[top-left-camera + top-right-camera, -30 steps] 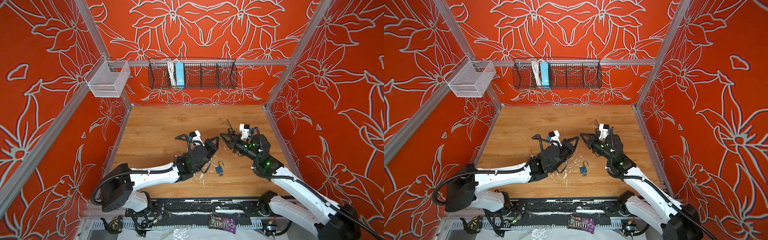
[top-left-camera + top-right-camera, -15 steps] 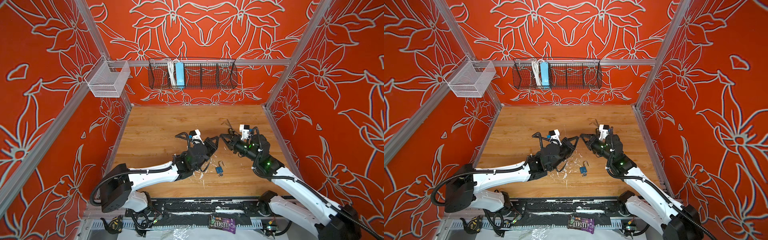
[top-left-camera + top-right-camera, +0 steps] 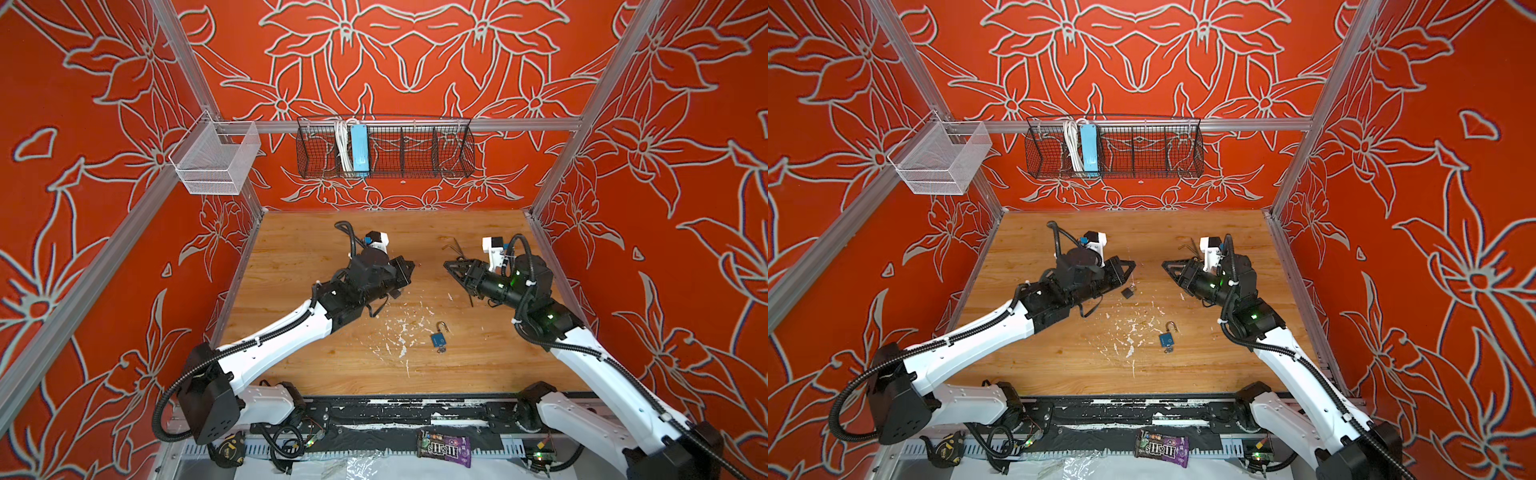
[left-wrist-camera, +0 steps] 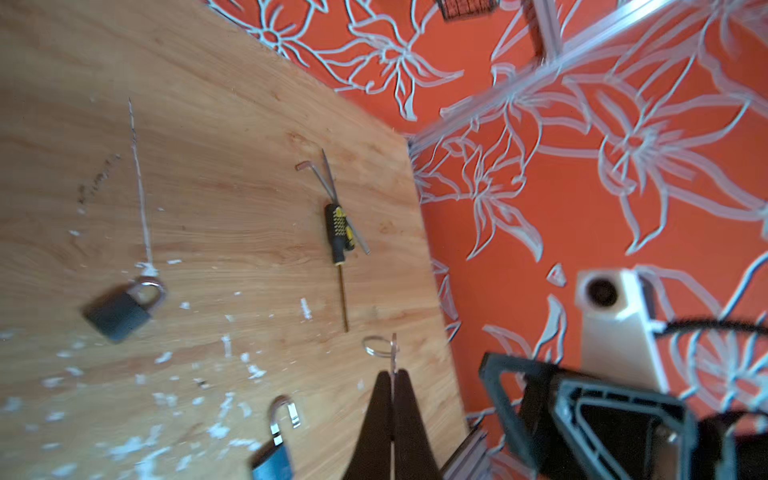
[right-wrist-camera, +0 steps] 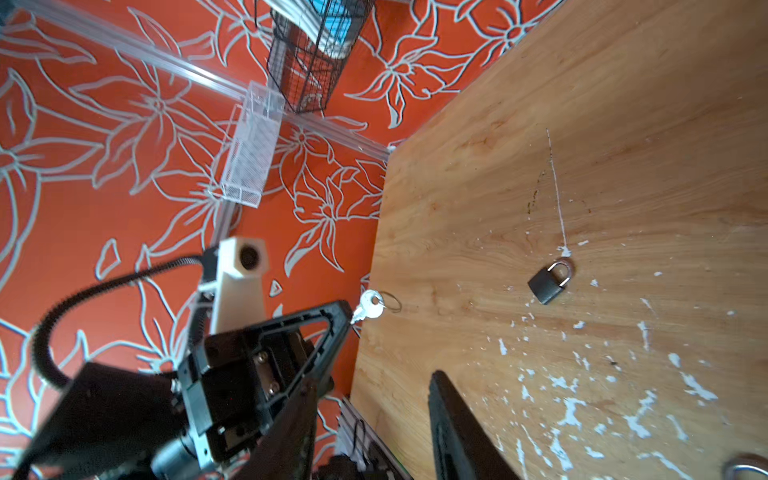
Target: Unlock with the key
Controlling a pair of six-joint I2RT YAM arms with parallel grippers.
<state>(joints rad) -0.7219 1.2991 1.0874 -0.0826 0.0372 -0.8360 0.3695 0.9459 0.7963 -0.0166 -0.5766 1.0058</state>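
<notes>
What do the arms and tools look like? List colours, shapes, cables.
The left arm and right arm have white shells, black joints and black corrugated cable. The left tool and right tool are black, with hollow triangular fingers and a white camera block behind each. The right arm shows green lights.

On the table (image 3: 1204, 374), near padlock (image 3: 1167, 340) lies right of far padlock (image 3: 1128, 292)

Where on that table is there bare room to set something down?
Free: the table at the back, under the wire basket, left of the tools; between blue padlock and front edge. Crowded: mid-table, around left hand with key, right hand, black padlock.
</notes>
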